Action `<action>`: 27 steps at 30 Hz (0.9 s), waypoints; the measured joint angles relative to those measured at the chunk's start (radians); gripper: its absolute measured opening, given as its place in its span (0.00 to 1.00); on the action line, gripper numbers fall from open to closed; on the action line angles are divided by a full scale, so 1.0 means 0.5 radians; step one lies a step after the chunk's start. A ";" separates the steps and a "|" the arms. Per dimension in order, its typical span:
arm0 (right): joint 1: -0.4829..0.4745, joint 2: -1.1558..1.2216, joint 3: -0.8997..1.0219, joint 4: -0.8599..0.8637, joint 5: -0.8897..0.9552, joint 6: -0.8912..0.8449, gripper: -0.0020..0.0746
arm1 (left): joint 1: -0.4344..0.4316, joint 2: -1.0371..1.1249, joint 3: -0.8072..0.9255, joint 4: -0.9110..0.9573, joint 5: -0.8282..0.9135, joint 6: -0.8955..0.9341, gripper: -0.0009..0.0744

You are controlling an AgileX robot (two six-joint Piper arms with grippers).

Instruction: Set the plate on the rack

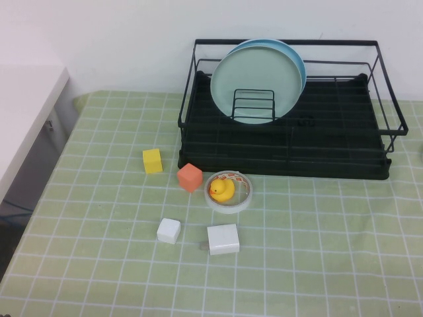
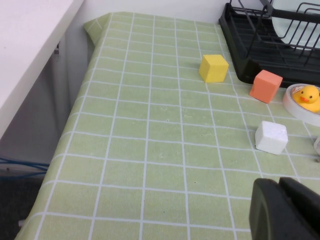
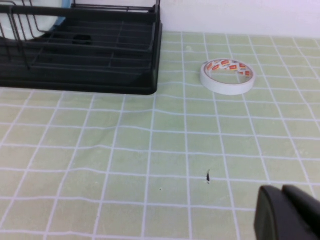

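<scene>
Although neither arm shows in the high view, each wrist view catches its own gripper low over the checked green tablecloth [image 1: 317, 264]: the left gripper [image 2: 286, 210] hangs nearest the robot's left edge with its dark fingers pressed together on nothing, and the right gripper [image 3: 287, 212] hangs on the right side, likewise closed and empty. Just beyond lie a white block [image 1: 223, 239] and a small white cube [image 1: 168, 230], then a tape roll [image 1: 229, 192] with a yellow duck [image 1: 221, 190] sitting inside it, an orange cube [image 1: 190, 177] and a yellow cube [image 1: 153, 160]. A second tape roll [image 3: 227, 76] lies near the rack's right end. Farthest back, the rack [image 1: 291, 162] holds the plate [image 1: 254, 82] standing on edge behind the small wire divider [image 1: 252, 105], leaning against a blue plate [image 1: 299, 63]. By my judgement the task looks finished; the risk is a stray arm nudging the rack, tipping both plates flat.
</scene>
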 joint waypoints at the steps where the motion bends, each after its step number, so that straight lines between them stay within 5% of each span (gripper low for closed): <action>1: -0.010 0.000 0.000 -0.004 0.000 0.000 0.03 | 0.000 0.000 0.000 0.000 0.000 0.000 0.01; 27: -0.018 0.000 0.000 -0.018 -0.001 0.095 0.03 | 0.000 0.000 0.000 0.000 0.000 0.000 0.01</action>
